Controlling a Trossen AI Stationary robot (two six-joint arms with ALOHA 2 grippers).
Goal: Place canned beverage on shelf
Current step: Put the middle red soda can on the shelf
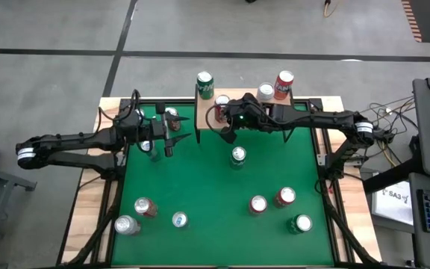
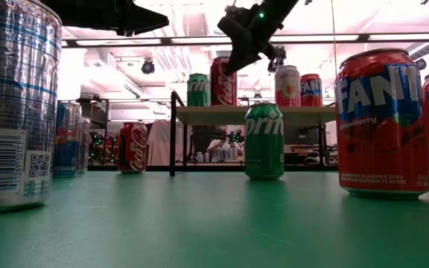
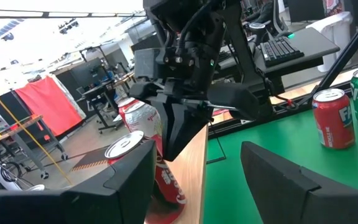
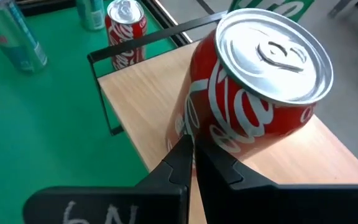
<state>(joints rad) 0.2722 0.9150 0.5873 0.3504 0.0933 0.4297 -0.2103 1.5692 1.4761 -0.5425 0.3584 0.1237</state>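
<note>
The shelf (image 1: 207, 121) is a light wooden board on black legs at the table's far edge. Several cans stand upright on it. One is a red Coca-Cola can (image 4: 260, 93), seen also in the high view (image 1: 222, 99), standing on its base near the board's left front corner. My right gripper (image 4: 190, 149) is shut and slants down just in front of that can's lower side (image 3: 174, 152). My left gripper (image 3: 197, 186) hangs open and level to the left of the shelf (image 1: 179, 138), with nothing between its fingers. My right gripper's shut fingertips (image 4: 185, 144) stand against the lower side of the Coca-Cola can, coming slanting down from the table's right side. I cannot tell whether they touch it. The can stands upright on the shelf board.
A green Sprite can (image 1: 237, 155) stands on the green felt just in front of the shelf. Several more cans stand near the front edge (image 1: 145, 207) (image 1: 284, 196), with Fanta cans close to the low camera (image 2: 382, 123). Other cans stand under my left arm (image 4: 126, 31).
</note>
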